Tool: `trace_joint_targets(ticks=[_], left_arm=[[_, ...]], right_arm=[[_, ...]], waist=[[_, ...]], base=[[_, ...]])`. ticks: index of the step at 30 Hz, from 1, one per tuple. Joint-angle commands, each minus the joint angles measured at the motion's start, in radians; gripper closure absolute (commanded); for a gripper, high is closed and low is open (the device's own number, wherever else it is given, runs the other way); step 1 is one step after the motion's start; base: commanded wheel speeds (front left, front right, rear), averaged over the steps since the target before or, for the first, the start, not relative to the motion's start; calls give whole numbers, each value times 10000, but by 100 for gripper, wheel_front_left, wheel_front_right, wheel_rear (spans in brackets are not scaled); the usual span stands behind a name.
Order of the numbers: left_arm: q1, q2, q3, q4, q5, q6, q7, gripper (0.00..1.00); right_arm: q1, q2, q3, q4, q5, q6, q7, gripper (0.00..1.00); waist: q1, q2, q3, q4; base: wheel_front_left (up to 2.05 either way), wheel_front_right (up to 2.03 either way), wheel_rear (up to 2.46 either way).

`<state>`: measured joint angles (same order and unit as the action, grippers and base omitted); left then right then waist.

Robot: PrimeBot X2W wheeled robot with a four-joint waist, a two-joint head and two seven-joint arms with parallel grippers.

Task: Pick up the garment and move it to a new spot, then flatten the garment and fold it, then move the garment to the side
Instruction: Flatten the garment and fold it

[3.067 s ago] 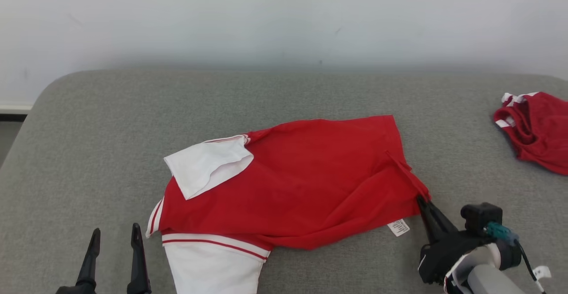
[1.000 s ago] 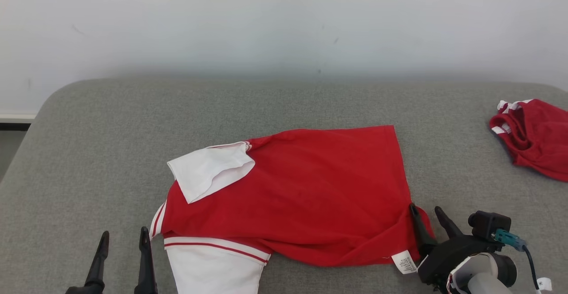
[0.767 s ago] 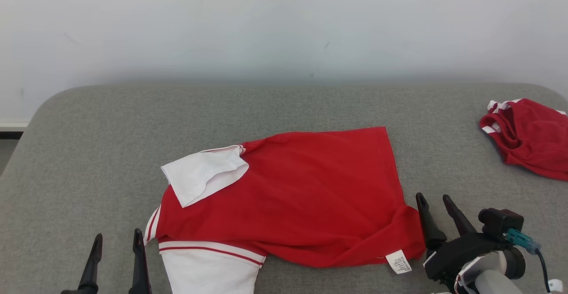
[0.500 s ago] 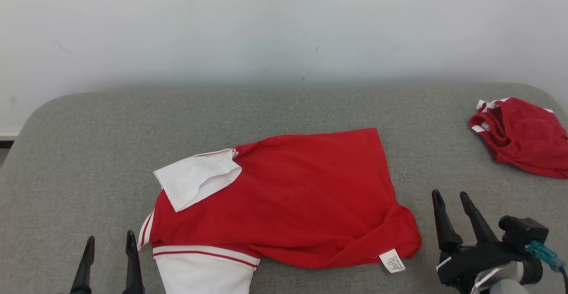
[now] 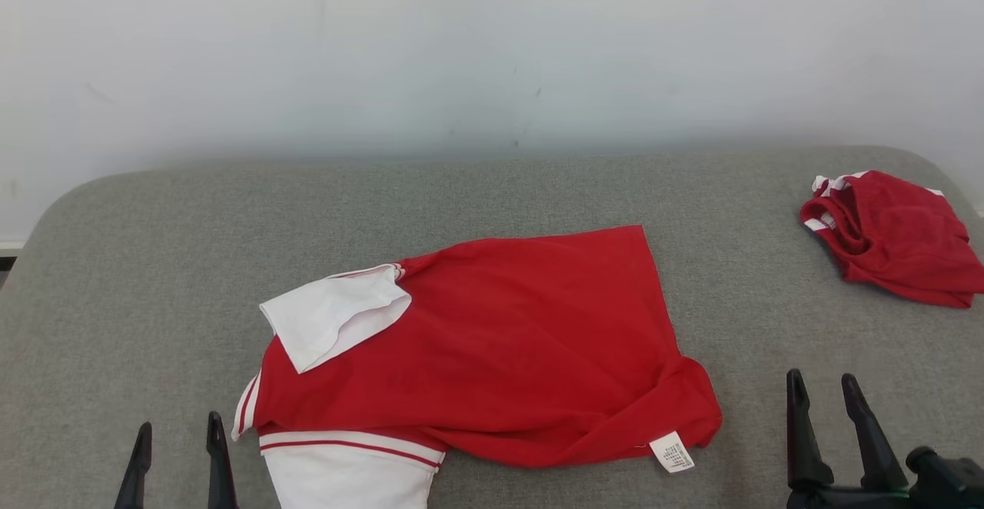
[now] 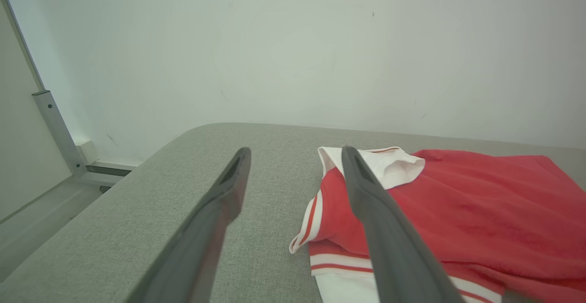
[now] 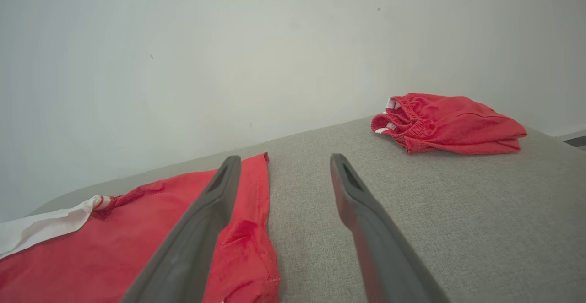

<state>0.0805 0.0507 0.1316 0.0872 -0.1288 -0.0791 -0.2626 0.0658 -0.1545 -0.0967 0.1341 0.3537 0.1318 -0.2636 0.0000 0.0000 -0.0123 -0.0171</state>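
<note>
Flatten step, seemingly: shirt (image 5: 492,340) mid-frame, lower-right hem bunched. Spread and empty at bottom corners: left pincer (image 5: 178,421), right pincer (image 5: 821,377). Next: pinch bunched hem, tug flat.

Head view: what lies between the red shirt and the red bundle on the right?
Bare grey padding separates shirt and bundle, in the head view.

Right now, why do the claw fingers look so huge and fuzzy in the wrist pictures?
Left wrist view: the left claw sits right by the lens, so its fingers look big and soft, while the red and white shirt looks sharper. Right wrist view: same for the right claw. Head view: even light, no glare.
</note>
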Motion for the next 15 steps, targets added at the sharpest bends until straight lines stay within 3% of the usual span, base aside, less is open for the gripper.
trace_joint_targets(ticks=[1, 15], left_arm=[[174, -6, 23, 26, 162, -2, -28, 0], [500, 334, -285, 83, 561, -384, -30, 0]], right_arm=[[234, 129, -43, -159, -176, -28, -7, 0], [601, 282, 255, -386, -717, -28, -7, 0]], waist=[[0, 0, -10, -6], [0, 0, -11, 56]], base=[[0, 0, 0], [0, 0, 0]])
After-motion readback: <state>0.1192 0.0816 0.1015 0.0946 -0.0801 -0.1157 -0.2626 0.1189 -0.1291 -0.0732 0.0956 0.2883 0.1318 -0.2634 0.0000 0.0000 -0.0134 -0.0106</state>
